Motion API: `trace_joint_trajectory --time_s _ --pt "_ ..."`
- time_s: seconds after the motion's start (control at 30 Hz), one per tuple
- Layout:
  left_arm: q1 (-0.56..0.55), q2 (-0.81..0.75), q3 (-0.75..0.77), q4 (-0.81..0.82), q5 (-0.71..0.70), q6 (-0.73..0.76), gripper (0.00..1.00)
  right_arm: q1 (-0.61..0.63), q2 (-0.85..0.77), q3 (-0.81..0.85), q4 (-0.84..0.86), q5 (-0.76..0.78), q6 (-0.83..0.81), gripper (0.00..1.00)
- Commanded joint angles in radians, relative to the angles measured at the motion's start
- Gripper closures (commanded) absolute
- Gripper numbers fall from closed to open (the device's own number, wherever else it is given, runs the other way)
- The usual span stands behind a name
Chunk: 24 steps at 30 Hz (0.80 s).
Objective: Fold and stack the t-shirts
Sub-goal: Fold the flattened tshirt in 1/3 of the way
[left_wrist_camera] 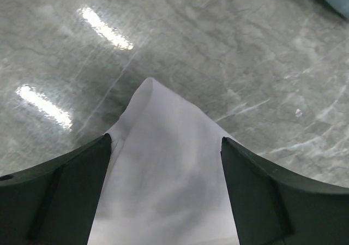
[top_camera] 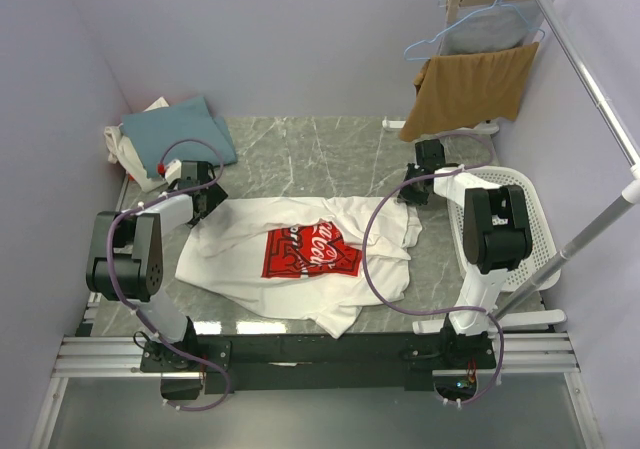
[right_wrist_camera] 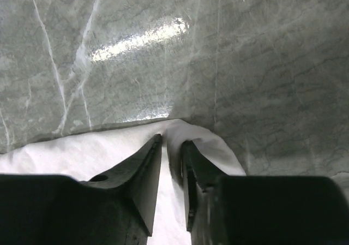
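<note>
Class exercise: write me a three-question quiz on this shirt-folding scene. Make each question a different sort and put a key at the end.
1. True or false: the white shirt with the red print lies on top of the blue shirt.
2. Where on the table is the blue shirt? A) far left corner B) middle C) near right corner
3. Fill the gap: the left tool stands ___, with a finger on each side of a corner of the white shirt.
Key: 1 false; 2 A; 3 open.
</note>
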Motion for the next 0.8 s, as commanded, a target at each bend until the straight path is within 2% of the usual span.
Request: trace_joint_trajectory --time_s 0.0,0.07,0.17,0.2,0.27,0.3,0.33,0.4,0.43,0.47,0.77 --pt "0.000 0.010 0.006 0.014 0.074 -0.022 0.15 -0.009 0.014 0.035 0.020 -0.009 -0.012 0.73" --pt "0.000 -0.007 0.000 0.011 0.068 -0.024 0.16 -0.011 0.012 0.035 0.025 -0.012 -0.011 0.73" --pt "0.000 -0.045 -0.012 0.021 0.063 -0.027 0.20 -0.014 0.021 0.040 0.025 -0.021 -0.009 0.80" --pt "0.000 -0.054 -0.013 0.030 0.068 -0.027 0.22 -0.012 0.023 0.040 0.023 -0.024 -0.009 0.86" --pt "0.000 -0.057 -0.015 0.031 0.074 -0.030 0.34 -0.012 0.024 0.041 0.027 -0.027 -0.009 0.92" --pt "0.000 -0.062 -0.016 0.042 0.078 -0.031 0.39 -0.012 0.021 0.041 0.030 -0.027 -0.012 1.00" --pt "0.000 -0.062 -0.017 0.042 0.081 -0.033 0.53 -0.014 0.015 0.034 0.037 -0.027 -0.015 1.00" --pt "0.000 -0.066 -0.013 0.051 0.089 -0.025 0.69 -0.014 -0.011 0.022 0.043 -0.030 -0.018 1.00" --pt "0.000 -0.066 -0.009 0.041 0.088 -0.024 0.90 -0.014 -0.025 0.005 0.054 -0.030 -0.020 1.00" --pt "0.000 -0.065 0.008 0.033 0.075 -0.022 0.99 -0.015 -0.057 -0.001 0.056 -0.026 -0.020 1.00" --pt "0.049 -0.096 0.101 -0.061 -0.003 0.009 0.99 -0.025 -0.196 0.057 -0.052 0.181 -0.046 1.00"
